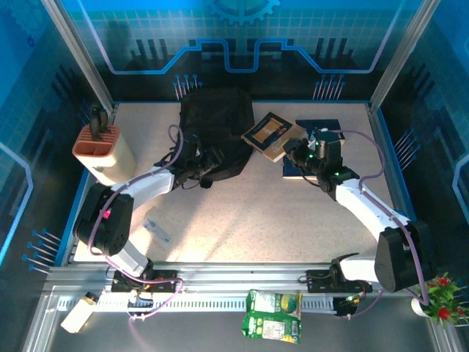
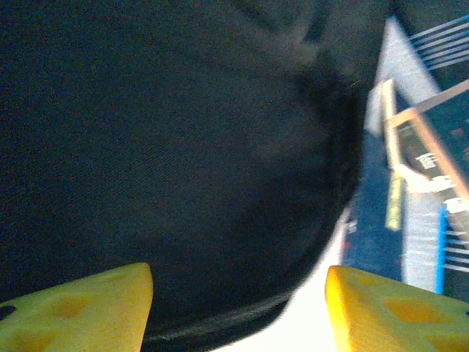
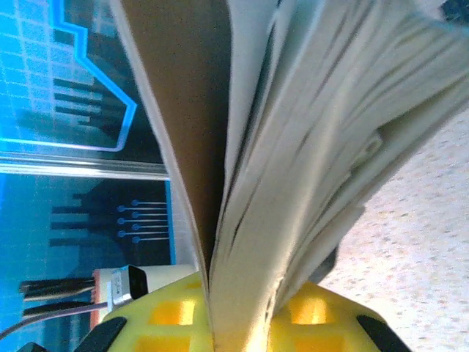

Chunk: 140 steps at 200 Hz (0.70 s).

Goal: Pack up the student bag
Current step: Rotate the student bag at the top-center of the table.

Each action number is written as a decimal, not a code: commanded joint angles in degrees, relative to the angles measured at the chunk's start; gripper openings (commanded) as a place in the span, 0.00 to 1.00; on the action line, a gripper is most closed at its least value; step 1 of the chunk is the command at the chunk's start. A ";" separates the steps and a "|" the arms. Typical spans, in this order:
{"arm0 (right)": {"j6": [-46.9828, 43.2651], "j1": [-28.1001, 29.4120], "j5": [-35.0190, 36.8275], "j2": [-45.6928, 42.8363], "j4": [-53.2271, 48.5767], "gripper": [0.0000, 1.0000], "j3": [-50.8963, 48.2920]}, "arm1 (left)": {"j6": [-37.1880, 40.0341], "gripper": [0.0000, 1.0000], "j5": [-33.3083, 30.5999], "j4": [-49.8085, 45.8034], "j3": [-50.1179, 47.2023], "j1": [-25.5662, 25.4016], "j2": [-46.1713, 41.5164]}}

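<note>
The student bag [image 1: 216, 121] lies flat at the far middle of the bench [image 1: 242, 213]. The left claw [image 1: 212, 166] sits at the bag's near edge with its yellow fingers [image 2: 80, 308] spread apart, and the black fabric lies just ahead of them with nothing gripped. Just right of the bag, the right claw [image 1: 290, 152] is clamped on a brown-covered book [image 1: 270, 136], its pages fanned, one corner reaching the bag's right side.

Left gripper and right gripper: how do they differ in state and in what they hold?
The left gripper stands open, its fingers wide apart before the student bag; the right gripper is shut. The left gripper holds nothing; the right gripper clamps a brown-covered book by its edge. Both have yellow fingers.
</note>
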 commanded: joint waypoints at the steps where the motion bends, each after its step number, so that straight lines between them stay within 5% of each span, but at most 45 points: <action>1: -5.13 -1.61 -3.72 -1.12 -1.59 0.12 2.64 | 4.71 0.63 2.74 -3.67 2.60 -0.96 3.24; 89: -7.45 -6.61 -3.83 -3.39 -6.12 0.13 3.34 | -3.13 0.61 6.40 -2.09 3.19 -13.99 5.86; 140: -10.38 -9.84 -3.96 -6.28 -9.29 0.13 1.25 | 14.35 0.61 3.39 -13.87 11.68 -15.44 4.44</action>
